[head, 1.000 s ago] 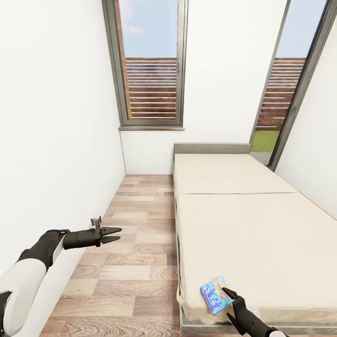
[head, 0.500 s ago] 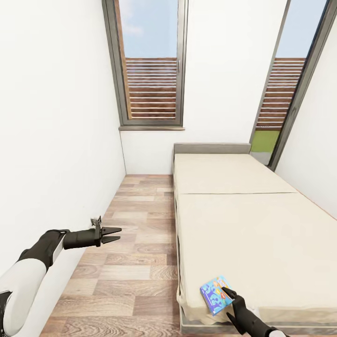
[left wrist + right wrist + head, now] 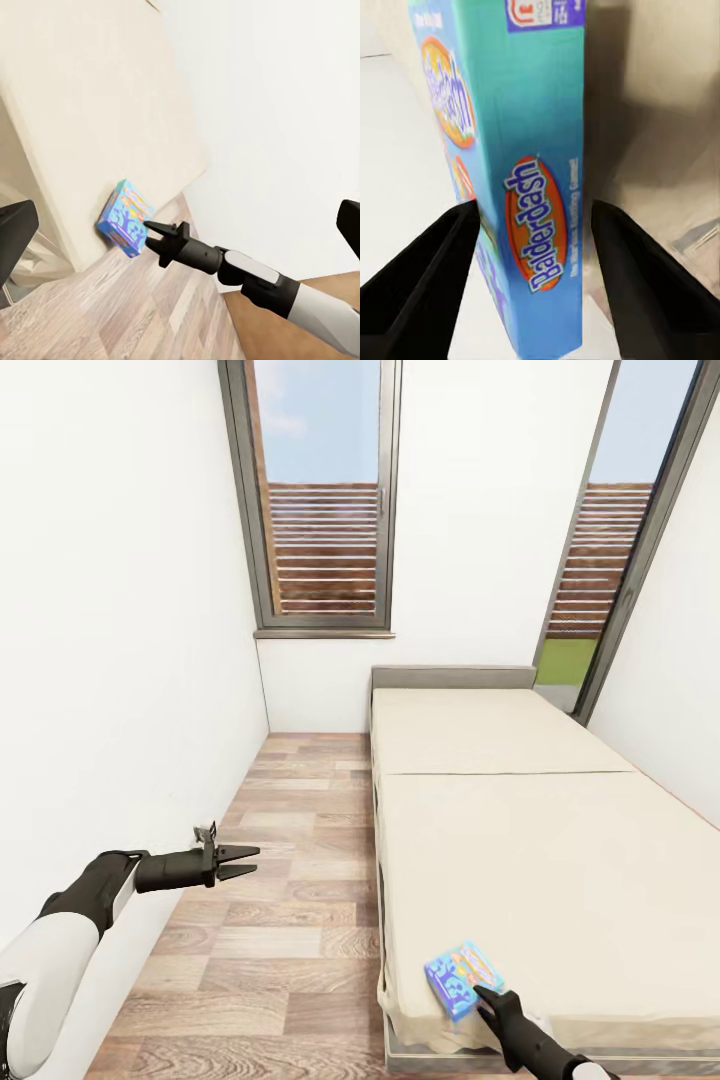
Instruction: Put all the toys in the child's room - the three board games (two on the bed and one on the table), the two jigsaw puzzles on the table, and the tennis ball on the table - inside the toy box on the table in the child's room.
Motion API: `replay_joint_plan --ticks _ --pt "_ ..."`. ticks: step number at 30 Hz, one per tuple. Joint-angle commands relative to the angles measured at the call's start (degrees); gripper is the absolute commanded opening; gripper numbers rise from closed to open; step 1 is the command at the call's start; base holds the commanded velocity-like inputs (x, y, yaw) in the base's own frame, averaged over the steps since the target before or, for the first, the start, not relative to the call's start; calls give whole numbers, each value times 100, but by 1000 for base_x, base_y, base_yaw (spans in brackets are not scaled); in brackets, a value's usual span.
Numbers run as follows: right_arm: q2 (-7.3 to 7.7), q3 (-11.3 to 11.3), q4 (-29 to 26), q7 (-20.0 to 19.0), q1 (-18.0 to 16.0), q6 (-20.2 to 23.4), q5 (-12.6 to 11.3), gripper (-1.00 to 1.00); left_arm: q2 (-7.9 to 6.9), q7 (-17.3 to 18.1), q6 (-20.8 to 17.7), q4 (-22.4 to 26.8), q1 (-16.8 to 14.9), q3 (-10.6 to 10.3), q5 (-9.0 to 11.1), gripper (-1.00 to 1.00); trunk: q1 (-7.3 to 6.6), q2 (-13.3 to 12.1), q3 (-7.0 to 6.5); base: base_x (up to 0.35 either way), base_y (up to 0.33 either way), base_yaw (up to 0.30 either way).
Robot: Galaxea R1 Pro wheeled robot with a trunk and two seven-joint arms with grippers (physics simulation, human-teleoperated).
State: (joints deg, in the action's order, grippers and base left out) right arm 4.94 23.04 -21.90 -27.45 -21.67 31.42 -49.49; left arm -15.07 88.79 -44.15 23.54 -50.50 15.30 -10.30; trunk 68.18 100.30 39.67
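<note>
Board game: small blue box lying flat at the near corner of the bed, long axis slanting across that corner.
Right gripper: at the box's near edge; the wrist view has the blue spine between spread fingers, not visibly pinched.
Left gripper: jaws wide open, empty, over the floor, well off the bed.
Nearer arm: the right, clearly.

Flat bright render lighting with daylight from the two tall dark-framed windows, faint soft shadows on the plain beige mattress, wide-angle lean at head-view edges, and the close blue printed box slightly soft in right wrist view.
</note>
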Motion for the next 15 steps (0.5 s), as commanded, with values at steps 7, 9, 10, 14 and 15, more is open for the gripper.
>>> replay_joint_plan --ticks 7,9,10,14,15 --pt "-2 9 2 2 -5 49 -17 -100 4 57 -64 9 -4 32 -60 100 -1 3 5 0 0 0" --pt "-2 8 2 2 -4 49 -17 -100 4 59 -71 10 -4 28 -57 100 -44 -78 -30 0 0 0" --pt "-2 7 2 2 -4 49 -17 -100 4 59 -76 10 -4 27 -56 100 -66 -118 -48 0 0 0" --pt "-2 7 2 2 -4 49 -17 -100 4 59 -87 11 -4 25 -57 100 -154 -278 -120 0 0 0" --pt "-2 7 2 2 -4 49 -17 -100 4 59 -89 11 -4 23 -58 100 -176 -318 -138 0 0 0"
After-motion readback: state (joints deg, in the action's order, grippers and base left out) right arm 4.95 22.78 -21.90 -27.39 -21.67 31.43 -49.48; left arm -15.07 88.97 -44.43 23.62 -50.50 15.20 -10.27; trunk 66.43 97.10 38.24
